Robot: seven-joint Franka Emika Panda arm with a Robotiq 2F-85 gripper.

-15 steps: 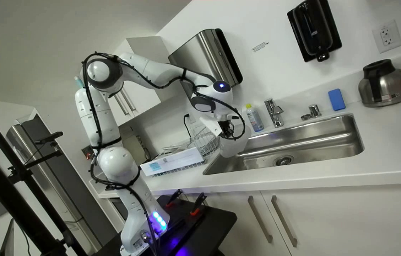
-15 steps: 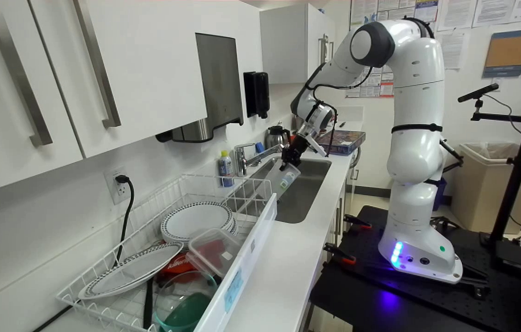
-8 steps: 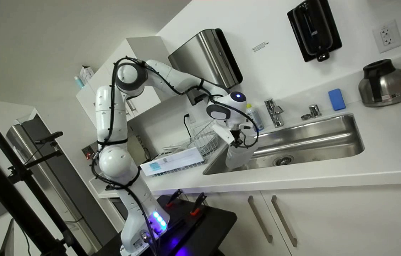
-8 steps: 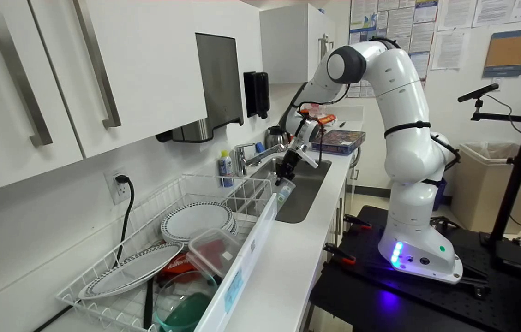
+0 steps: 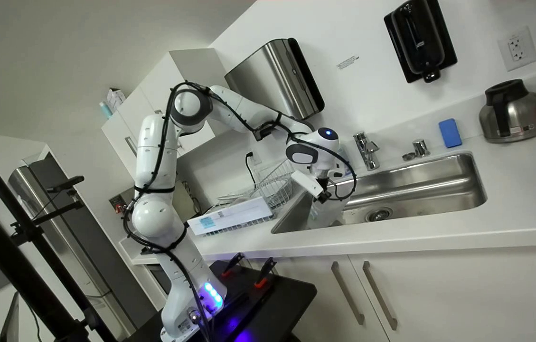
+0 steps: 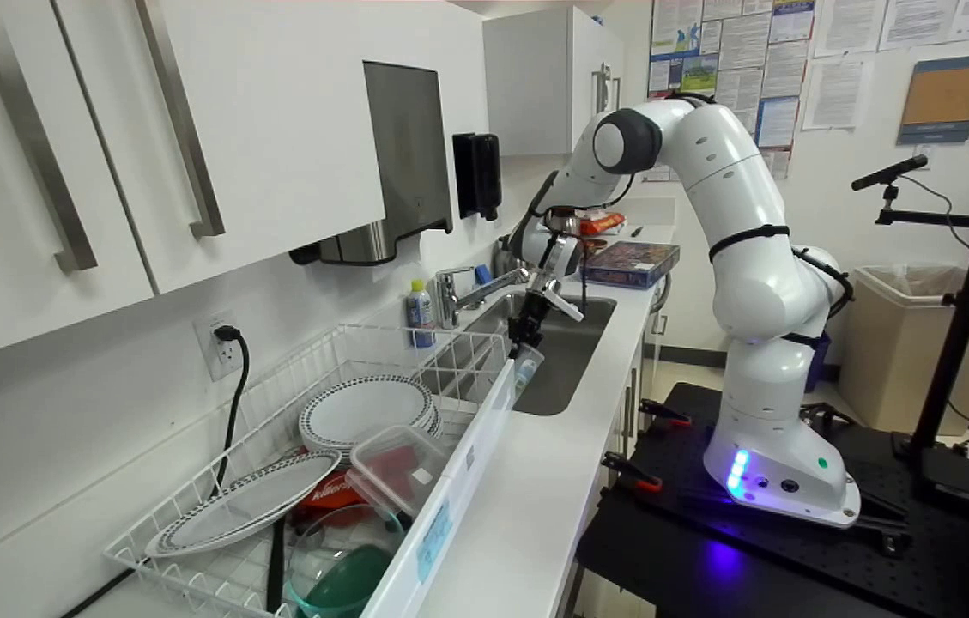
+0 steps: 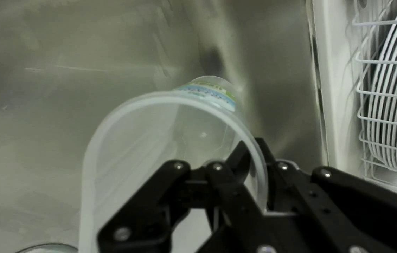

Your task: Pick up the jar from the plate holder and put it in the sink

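The jar is a translucent plastic container with a blue-green label; it shows in both exterior views and in the wrist view. My gripper is shut on the jar's rim, one finger inside and one outside, as the wrist view shows. The jar hangs tilted, its lower part within the sink, at the end near the plate holder. I cannot tell whether its bottom touches the basin floor. The plate holder is a white wire rack with a whitish side panel beside the sink.
The faucet and a yellow-capped bottle stand at the sink's back rim. A blue sponge and a steel carafe are further along. Plates and containers fill the rack. A steel wall dispenser hangs above.
The arm has lowered the gripper and jar from above the sink's edge down into the basin. The grip on the rim appears kept.
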